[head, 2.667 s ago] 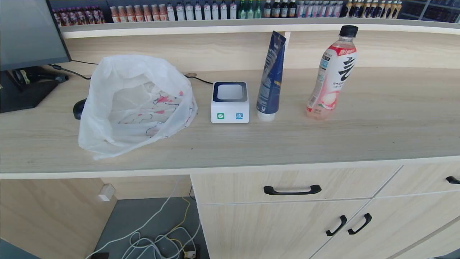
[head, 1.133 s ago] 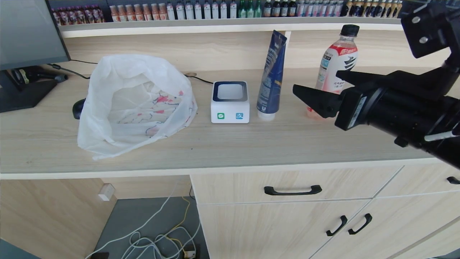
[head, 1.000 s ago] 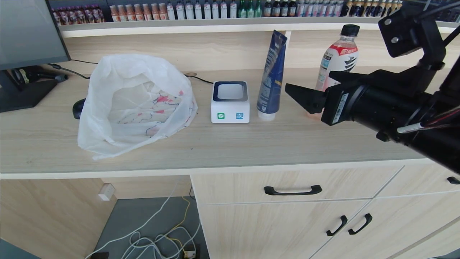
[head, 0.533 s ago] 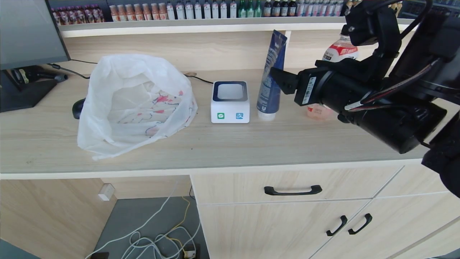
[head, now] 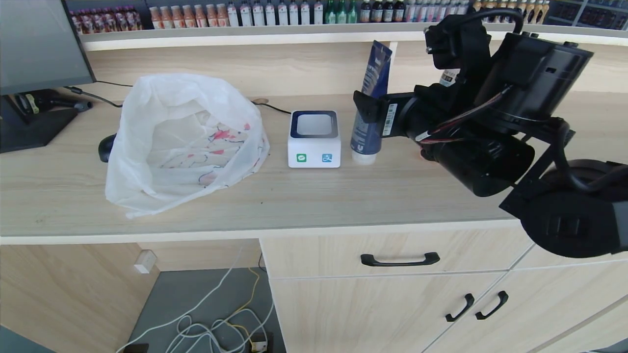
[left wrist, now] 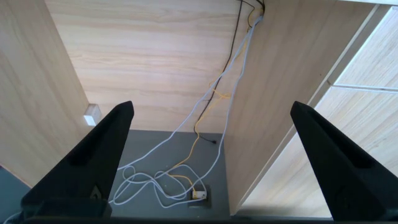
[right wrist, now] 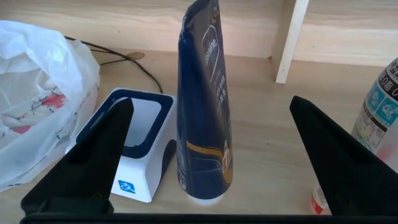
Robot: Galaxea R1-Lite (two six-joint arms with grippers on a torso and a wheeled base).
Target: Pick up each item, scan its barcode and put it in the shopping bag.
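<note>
A tall dark-blue tube point(head: 370, 83) point(right wrist: 204, 112) stands cap-down on the wooden counter point(head: 294, 196), just right of the white scanner box point(head: 314, 139) point(right wrist: 140, 146). My right gripper point(head: 380, 100) point(right wrist: 211, 102) is open and level with the tube. The tube is centred in the gap between the fingers, and the near finger point(head: 363, 105) overlaps it in the head view. A pink drink bottle point(right wrist: 379, 118) stands further right, largely hidden behind my right arm in the head view. The white shopping bag point(head: 181, 137) point(right wrist: 37, 99) lies open left of the scanner. My left gripper point(left wrist: 211, 106) is open, held low under the counter above floor cables.
A monitor point(head: 39, 44) and a black mouse point(head: 105, 147) sit at the counter's left end. A raised wooden ledge point(head: 245, 63) runs behind the items, with a row of bottles point(head: 294, 12) on a shelf beyond. Drawers with black handles point(head: 400, 259) are below.
My right arm came in from the right, swept left past the pink bottle and brought its open gripper up to the blue tube. The items on the counter have not moved.
</note>
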